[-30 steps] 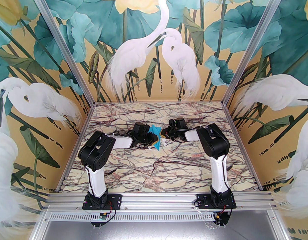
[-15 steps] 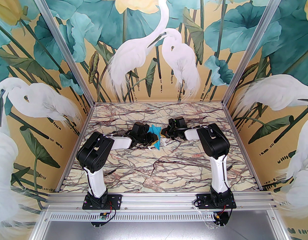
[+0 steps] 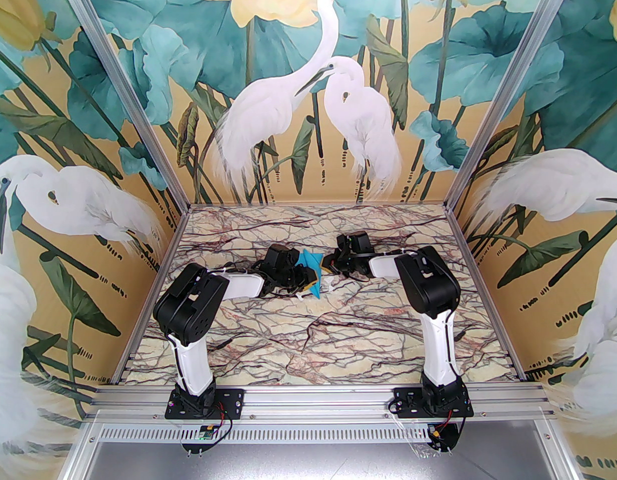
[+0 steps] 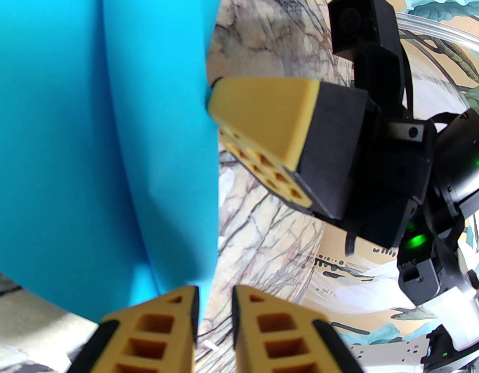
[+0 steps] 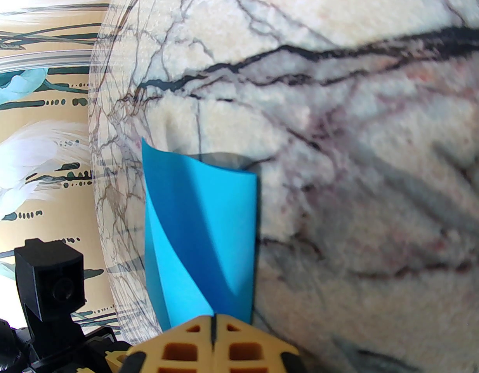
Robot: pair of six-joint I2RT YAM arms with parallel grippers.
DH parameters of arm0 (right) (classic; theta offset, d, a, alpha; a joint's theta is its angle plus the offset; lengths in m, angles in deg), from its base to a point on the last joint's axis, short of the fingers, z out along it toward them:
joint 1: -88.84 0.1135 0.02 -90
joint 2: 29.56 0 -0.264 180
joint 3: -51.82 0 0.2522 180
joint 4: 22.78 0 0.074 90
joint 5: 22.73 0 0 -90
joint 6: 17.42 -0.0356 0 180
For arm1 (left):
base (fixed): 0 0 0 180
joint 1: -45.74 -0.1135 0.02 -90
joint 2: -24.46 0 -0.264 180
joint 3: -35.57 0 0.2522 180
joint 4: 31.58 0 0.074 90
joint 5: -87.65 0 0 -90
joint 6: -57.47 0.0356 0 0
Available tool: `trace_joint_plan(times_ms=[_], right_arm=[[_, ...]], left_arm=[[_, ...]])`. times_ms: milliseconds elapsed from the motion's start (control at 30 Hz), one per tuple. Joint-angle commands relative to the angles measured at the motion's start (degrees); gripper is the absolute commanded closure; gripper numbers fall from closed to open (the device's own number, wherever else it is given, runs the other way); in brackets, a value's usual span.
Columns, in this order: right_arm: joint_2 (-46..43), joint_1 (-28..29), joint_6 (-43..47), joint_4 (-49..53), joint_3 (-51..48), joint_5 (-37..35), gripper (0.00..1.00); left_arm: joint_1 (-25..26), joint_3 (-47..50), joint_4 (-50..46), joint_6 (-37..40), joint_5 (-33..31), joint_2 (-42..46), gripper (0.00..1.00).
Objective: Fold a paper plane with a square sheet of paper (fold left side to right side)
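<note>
Right wrist view: my right end effector [image 5: 213, 321] is clamped on the half-folded paper plane [image 5: 200, 227], held above the middle of the tabletop [image 3: 308, 328]. My left end effector [image 4: 215, 305] is narrowly parted, with the paper's edge at its gap. I judge a late fold; next I need a firm left pinch, then creasing.

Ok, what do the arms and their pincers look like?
Both alike. The left arm and right arm have white shells, chunky black joints, thin black cables and black base plates. The left pincer and right pincer each have two wedge-shaped mustard-yellow fingers with square holes, on black mounts. Green lights glow near the right pincer.
</note>
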Motion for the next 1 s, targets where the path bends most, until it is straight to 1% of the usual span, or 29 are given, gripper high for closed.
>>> trace_joint_plan(times_ms=[0,567,967], right_arm=[[-0.1,-0.1,1.4,1.5,0.5,-1.3,1.0],[-0.2,0.3,2.1,2.9,0.3,-1.8,1.0],[-0.3,0.4,2.3,3.0,0.6,-1.6,1.0]], left_arm=[[0.8,-0.3,1.2,0.8,2.3,0.5,0.8],[2.2,3.5,3.5,0.7,4.3,1.2,0.81],[2.2,4.5,6.4,-0.1,5.5,-1.0,0.81]])
